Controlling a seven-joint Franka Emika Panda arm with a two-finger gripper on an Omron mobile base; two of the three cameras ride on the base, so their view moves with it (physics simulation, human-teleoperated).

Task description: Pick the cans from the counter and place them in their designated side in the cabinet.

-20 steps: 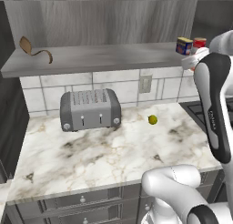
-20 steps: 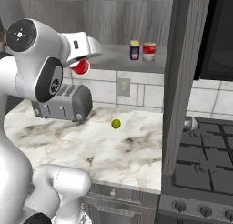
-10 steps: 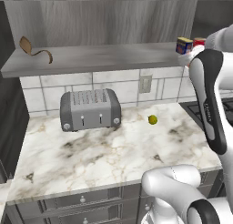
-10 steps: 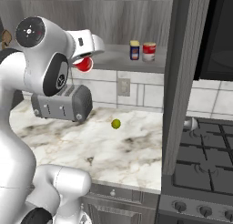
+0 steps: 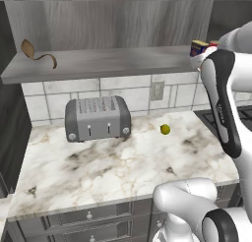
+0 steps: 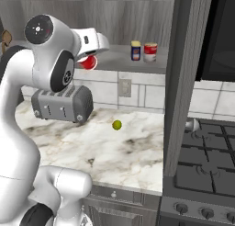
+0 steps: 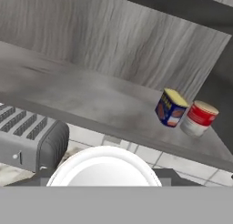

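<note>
Carrying a red cylinder can with a white lid (image 6: 88, 62) in the two-finger gripper (image 6: 90, 59), jaws clamped on its sides, I have it raised at shelf height, well above the white marble counter (image 5: 123, 162). In the hand view its white lid (image 7: 103, 167) sits at the bottom edge. The long grey wood-grain cabinet shelf (image 7: 86, 107) lies ahead of the gripper. At the shelf's right end a dark blue can with a yellow top (image 7: 171, 108) stands upright, just beside a red can with a white middle band (image 7: 199, 118). I judge the coming move runs forward and rightward toward that pair. A small yellow-green ball (image 6: 117, 124) rests on the counter.
</note>
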